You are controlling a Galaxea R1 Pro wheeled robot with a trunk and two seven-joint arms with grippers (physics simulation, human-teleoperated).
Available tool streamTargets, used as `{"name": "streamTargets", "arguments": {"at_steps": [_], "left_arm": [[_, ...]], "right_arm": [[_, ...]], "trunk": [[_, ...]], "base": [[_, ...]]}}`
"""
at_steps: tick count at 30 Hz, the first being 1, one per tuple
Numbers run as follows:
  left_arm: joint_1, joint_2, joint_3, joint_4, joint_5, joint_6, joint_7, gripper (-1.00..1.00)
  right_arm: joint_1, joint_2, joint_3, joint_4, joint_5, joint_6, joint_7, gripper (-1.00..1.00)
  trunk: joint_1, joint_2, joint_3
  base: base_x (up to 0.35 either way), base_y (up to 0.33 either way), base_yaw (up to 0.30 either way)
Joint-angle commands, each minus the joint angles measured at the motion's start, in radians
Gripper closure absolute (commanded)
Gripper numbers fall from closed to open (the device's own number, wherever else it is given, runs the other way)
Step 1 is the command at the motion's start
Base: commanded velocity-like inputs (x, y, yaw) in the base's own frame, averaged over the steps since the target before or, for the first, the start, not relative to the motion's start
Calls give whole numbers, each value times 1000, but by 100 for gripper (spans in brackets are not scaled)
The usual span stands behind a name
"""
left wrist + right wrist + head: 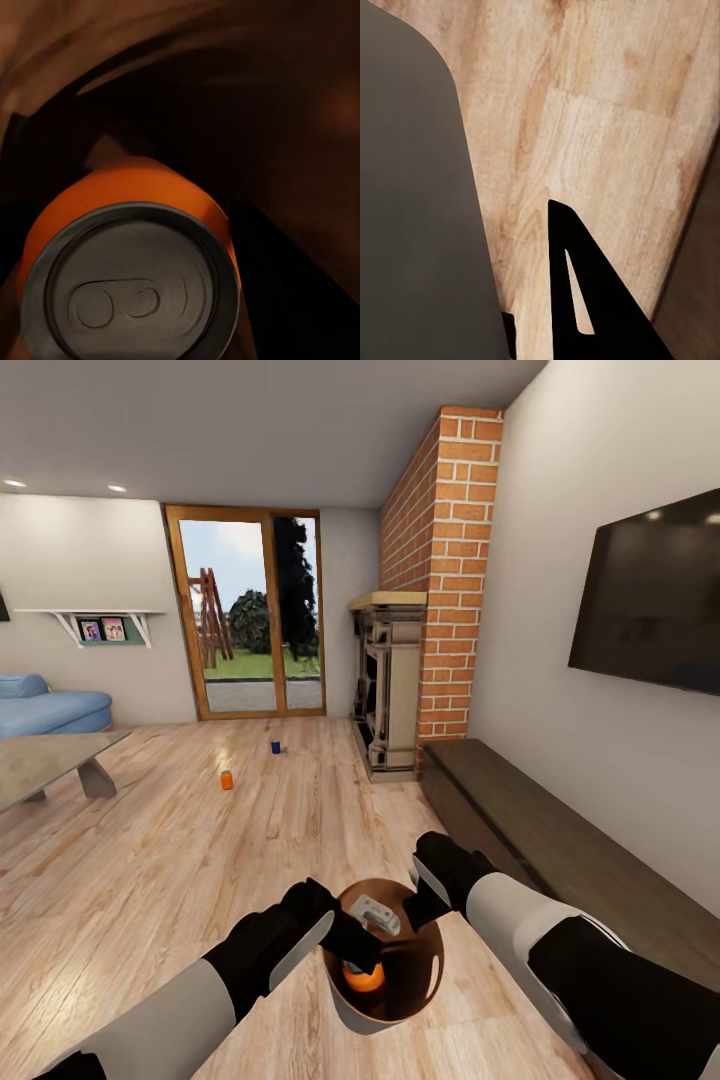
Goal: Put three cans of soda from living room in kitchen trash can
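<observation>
- Near me, low in the head view, I have a round copper-brown bin (412, 970) between both arms, in the living room (300, 790).
- I read the left gripper (362, 960) as reaching down into the bin with its jaws clamped on an orange can (127, 247); the left wrist view shows the can's grey top and pull-tab close up against the dark brown inner wall.
- My right gripper (425, 895) sits at the bin's far right rim. From the right wrist view I see one dark finger (585, 300) over the wood floor (607, 112) beside a grey surface, so I cannot tell whether those jaws are together or apart.
- Two cans are left on the floor far ahead: a second orange can (227, 780) and, further off, a blue can (275, 746), well apart, toward the glass doors (250, 610).
- By my judgement one can is nearly dealt with, two remain, and the kitchen trip is not yet done.
- No brand, label or writing is readable on any can.
</observation>
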Motion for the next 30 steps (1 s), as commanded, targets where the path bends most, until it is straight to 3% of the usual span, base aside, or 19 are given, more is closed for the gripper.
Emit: {"name": "streamTargets", "arguments": {"at_steps": [1, 18, 19, 30], "left_arm": [[0, 0, 0, 4, -12, -2, -2, 100], [0, -9, -2, 52, -12, -31, -2, 100], [0, -9, -2, 53, -12, -31, -2, -100], [0, -9, -21, 54, -12, -51, -2, -100]], "right_arm": [[-1, 0, -5, 0, -13, 0, 0, 100], [-1, 6, -5, -2, -13, 0, 0, 100], [-1, 6, -5, -2, -13, 0, 0, 100], [-1, 6, 0, -2, -13, 0, -1, 100]], "trunk": [[0, 0, 0], [0, 0, 0], [0, 0, 0], [0, 0, 0]], "base": [[0, 0, 0], [0, 0, 0], [0, 0, 0], [0, 0, 0]]}}
